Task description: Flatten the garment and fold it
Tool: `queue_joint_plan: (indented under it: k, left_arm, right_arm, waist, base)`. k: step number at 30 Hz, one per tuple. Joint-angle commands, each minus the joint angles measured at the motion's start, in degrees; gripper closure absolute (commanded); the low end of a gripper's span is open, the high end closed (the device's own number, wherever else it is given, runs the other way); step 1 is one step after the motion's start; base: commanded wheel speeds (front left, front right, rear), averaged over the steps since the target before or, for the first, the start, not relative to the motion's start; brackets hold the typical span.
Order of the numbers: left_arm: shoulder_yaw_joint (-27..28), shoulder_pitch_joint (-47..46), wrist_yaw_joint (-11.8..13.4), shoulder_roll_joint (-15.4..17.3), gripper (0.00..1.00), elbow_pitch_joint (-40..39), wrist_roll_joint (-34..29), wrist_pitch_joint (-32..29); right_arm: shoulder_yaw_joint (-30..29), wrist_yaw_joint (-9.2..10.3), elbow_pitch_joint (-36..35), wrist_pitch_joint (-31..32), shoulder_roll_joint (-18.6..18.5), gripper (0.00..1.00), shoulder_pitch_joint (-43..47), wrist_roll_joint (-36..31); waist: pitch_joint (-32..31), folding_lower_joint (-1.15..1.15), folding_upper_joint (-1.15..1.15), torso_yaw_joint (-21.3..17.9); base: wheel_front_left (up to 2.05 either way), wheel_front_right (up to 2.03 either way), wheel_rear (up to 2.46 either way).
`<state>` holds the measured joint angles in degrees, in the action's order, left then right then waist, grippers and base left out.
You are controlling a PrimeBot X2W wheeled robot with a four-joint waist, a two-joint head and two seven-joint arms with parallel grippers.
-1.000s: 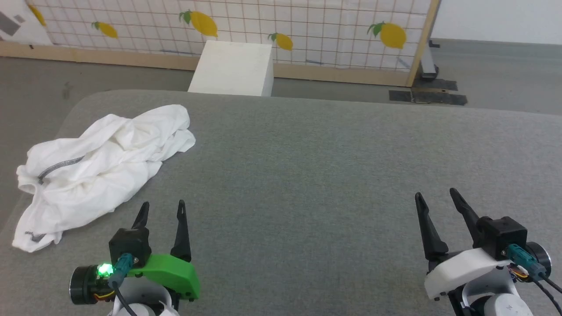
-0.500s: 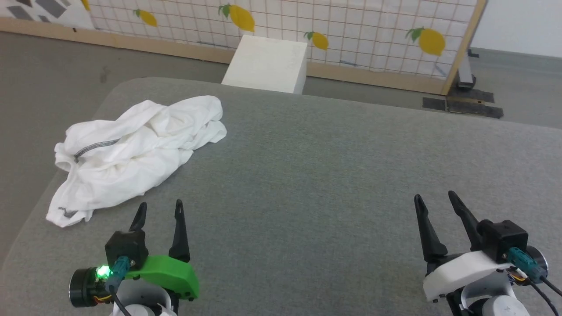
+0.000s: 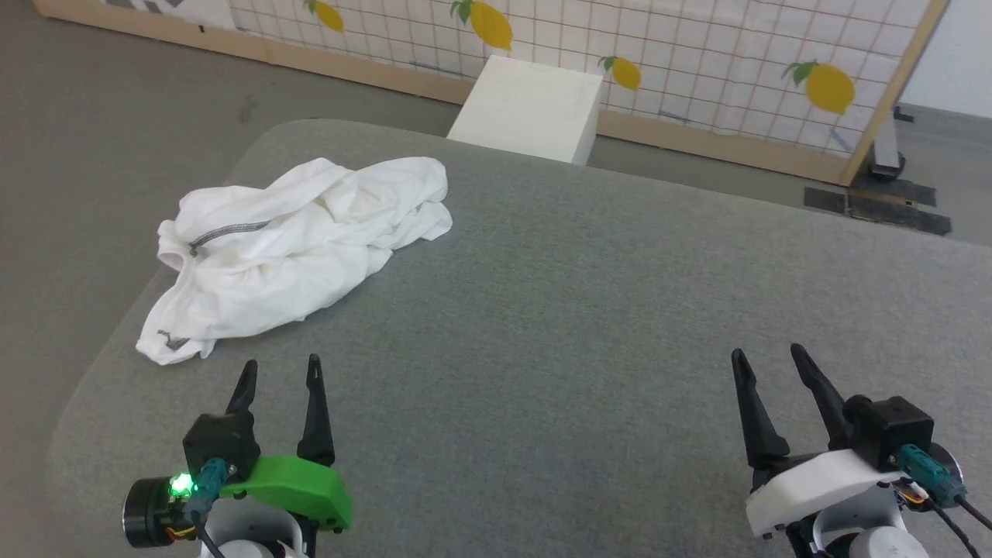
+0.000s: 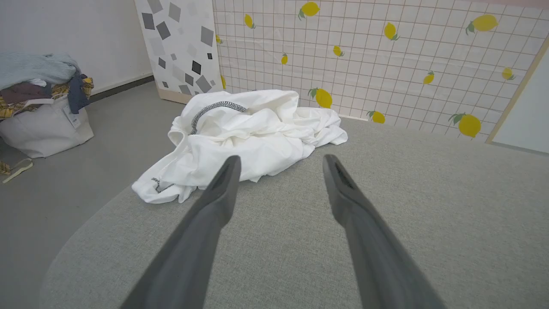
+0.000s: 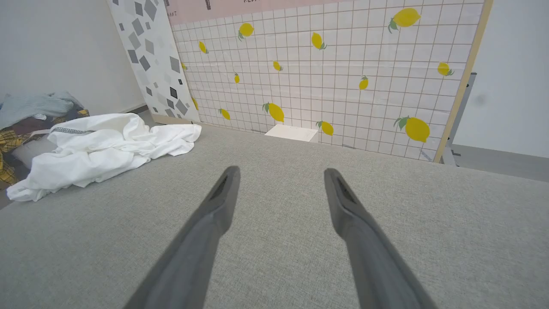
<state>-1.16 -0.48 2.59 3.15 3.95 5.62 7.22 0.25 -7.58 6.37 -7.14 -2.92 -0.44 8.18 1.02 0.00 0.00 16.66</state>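
The garment [image 3: 294,248] is a white shirt with a dark zigzag seam, lying crumpled in a heap at the far left of the grey padded table [image 3: 589,310]. It also appears in the left wrist view [image 4: 244,137] and the right wrist view [image 5: 98,150]. My left gripper [image 3: 279,372] hovers open at the near left, just short of the heap's near edge, and holds nothing. My right gripper [image 3: 763,358] stands open at the near right, far from the cloth, with nothing between its fingers.
A rigid white box [image 3: 531,108] stands on the floor beyond the table's far edge, before a lemon-patterned tiled screen [image 3: 697,70]. A bag piled with clothes [image 4: 40,103] sits on the floor to the left. The table's rounded left edge [image 3: 108,341] runs close to the garment.
The head camera has swung left, so the whole scene shifts right in view. Both grippers have moved with the camera and stay open. The garment has not moved on the table.
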Motion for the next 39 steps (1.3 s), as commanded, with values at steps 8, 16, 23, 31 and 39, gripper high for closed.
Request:
queue_joint_plan:
  k: [8,16,23,31,39]
  left_arm:
    - [-0.11,0.98,0.67,-0.15,0.0,0.58,0.98,1.44]
    - [-0.42,1.03,1.04,-0.17,0.0,1.05,1.77,2.4]
    - [-0.57,1.2,1.52,-0.19,0.0,1.39,2.29,3.21]
    - [-0.66,1.27,1.76,-0.2,0.0,1.87,2.75,4.15]
    - [-1.1,0.89,1.8,-0.22,0.0,2.63,3.38,5.08]
  right_arm:
    - [0.21,0.05,1.07,-1.49,0.02,0.0,0.87,0.96]
    - [0.46,0.06,1.97,-2.46,0.03,0.0,0.9,1.35]
    - [0.59,0.06,2.92,-3.27,0.03,0.0,0.83,1.9]
    - [0.91,0.07,3.99,-4.22,0.03,0.0,0.65,2.64]
    - [1.07,0.07,4.95,-5.16,0.03,0.0,0.47,3.31]
  waist:
    - [0.13,0.0,0.0,3.11]
    - [0.39,0.0,0.0,5.59]
    - [0.46,0.0,0.0,7.37]
    - [0.54,0.0,0.0,9.23]
    - [1.13,0.0,0.0,10.57]
  base:
    - [0.0,0.0,0.0]
    - [0.0,0.0,0.0]
    - [0.0,0.0,0.0]
    - [0.0,0.0,0.0]
    - [0.0,0.0,0.0]
